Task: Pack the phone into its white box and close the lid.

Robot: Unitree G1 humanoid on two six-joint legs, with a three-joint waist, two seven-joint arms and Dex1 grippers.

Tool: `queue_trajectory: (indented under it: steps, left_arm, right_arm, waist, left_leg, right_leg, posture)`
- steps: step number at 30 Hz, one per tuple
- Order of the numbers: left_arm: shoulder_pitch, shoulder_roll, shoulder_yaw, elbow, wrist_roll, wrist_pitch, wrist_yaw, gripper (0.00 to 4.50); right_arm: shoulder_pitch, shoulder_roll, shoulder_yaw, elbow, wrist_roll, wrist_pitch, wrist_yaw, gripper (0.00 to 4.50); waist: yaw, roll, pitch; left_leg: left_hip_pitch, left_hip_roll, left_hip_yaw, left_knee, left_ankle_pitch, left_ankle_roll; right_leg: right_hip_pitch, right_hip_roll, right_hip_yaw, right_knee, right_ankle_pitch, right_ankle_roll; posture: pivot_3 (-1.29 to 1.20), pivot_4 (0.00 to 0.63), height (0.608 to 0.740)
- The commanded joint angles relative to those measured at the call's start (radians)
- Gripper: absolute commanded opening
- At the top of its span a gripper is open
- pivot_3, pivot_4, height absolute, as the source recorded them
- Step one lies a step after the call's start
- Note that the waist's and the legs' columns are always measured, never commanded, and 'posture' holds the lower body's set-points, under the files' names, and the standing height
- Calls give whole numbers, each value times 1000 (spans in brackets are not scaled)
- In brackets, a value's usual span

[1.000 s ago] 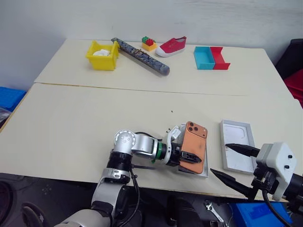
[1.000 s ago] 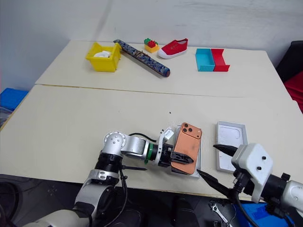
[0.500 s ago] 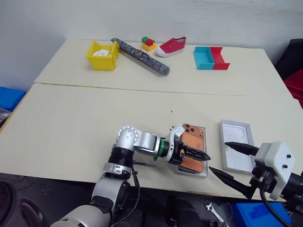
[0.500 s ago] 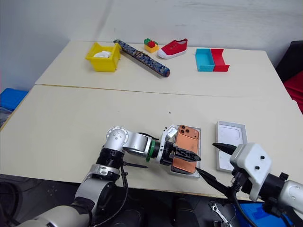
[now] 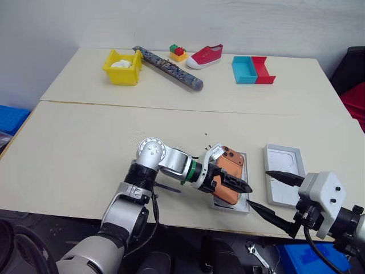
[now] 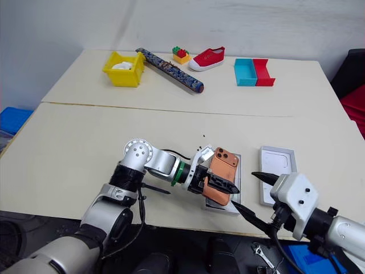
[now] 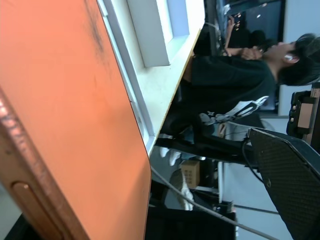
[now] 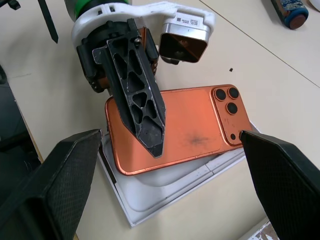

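**Near the front table edge: phone lying over its tray, both grippers spread**

Near the front edge of the table, we are seeing the flat orange-copper phone (image 8: pixel 180 125) lying back-up over the shallow white cardboard box (image 8: pixel 165 192), its dark three-lens camera block pointing toward the far side of the table. The phone is sitting askew across the tray rather than squarely between the walls, and we cannot tell whether it is resting on the floor or on a rim.

Our left gripper (image 5: pixel 231 185) is hovering just over the phone with its two black fingers spread; one latticed finger (image 8: pixel 142 107) is crossing above the orange back, and nothing is being pinched. Whether that finger is touching the phone we cannot tell.

Just to the right of the box, the all-white shallow lid (image 5: pixel 284 182) is lying open side up, apart from the box. Our right gripper (image 5: pixel 268 194) is hanging beside the table's front edge, its fingers wide apart and empty, one tip over the lid and the other near the box's corner.

At the far side of the table we are noting a yellow plastic bin (image 5: pixel 122 67), a long patterned grey roll (image 5: pixel 168 68), a small stack of toy bricks (image 5: pixel 177 52), a red canvas shoe (image 5: pixel 205 56), and joined blue and red trays (image 5: pixel 252 69). A person in a dark top (image 7: pixel 235 82) is showing in the left wrist view.
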Motion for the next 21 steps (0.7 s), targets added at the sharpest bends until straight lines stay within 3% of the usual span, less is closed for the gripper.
queue_trajectory:
  steps: [1,5,12,21]
  left_arm:
    - [-55,-6,-15,0,-49,1,-15,4475]
    - [-71,6,-60,-28,-25,1,-18,4475]
    - [-50,71,-179,-179,65,1,-175,4475]
    - [-72,42,-147,-182,136,1,-275,4475]
  right_arm:
    - [6,11,3,-8,-17,-39,-10,4500]
    - [9,16,12,-5,-28,-54,-11,4500]
    - [20,25,26,-1,-44,-75,-10,4500]
    - [13,26,47,11,-59,-92,-13,4500]
  waist:
    - [0,0,0]
    - [0,0,0]
    - [-2,0,0]
    - [-2,0,0]
  left_leg:
    - [0,0,0,0,0,0]
    - [0,0,0,1,0,0]
    - [0,0,0,1,0,-1]
    - [-1,0,0,2,0,-1]
  right_leg:
    - [0,0,0,0,0,0]
    - [0,0,0,0,0,0]
    - [0,0,0,0,0,0]
    - [0,0,0,0,0,0]
  posture:
    - [0,150,740]
    - [0,150,740]
    - [0,150,740]
    - [0,150,740]
